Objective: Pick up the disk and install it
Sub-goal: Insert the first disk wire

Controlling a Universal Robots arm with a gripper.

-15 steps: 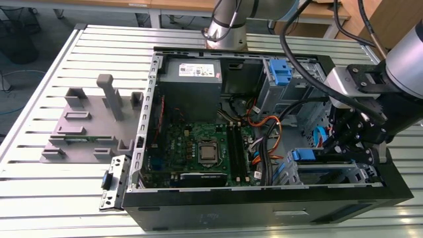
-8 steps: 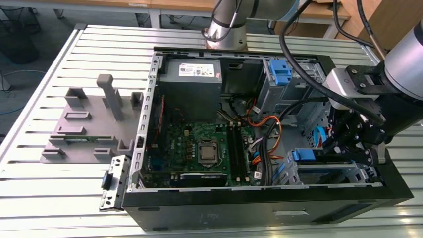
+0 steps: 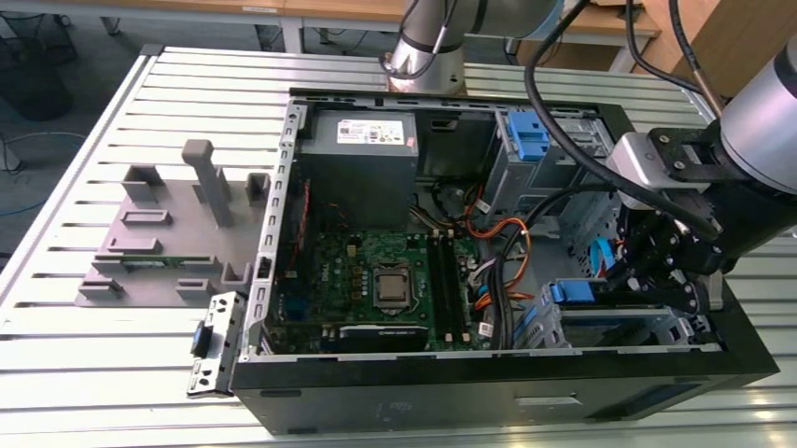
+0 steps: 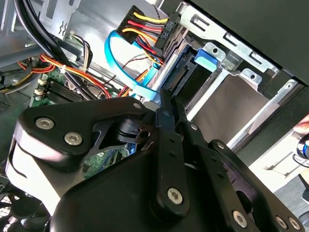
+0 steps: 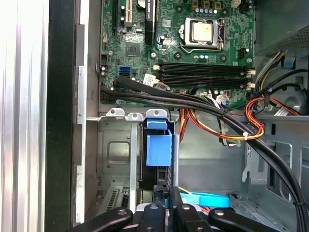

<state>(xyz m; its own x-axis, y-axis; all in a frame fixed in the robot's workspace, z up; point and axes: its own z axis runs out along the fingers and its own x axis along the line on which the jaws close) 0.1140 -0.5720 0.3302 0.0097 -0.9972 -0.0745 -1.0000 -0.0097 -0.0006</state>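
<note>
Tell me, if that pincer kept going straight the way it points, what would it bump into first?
Probably the disk standing on edge in its drive bay, directly ahead of the pincer in the first wrist view; depth is unclear.

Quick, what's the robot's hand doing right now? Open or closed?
Hand: closed, its tips together over the drive bay by the blue latch, nothing visibly held.

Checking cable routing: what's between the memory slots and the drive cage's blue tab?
A bundle of black cables crosses between the memory slots and the blue tab, in the first wrist view.
</note>
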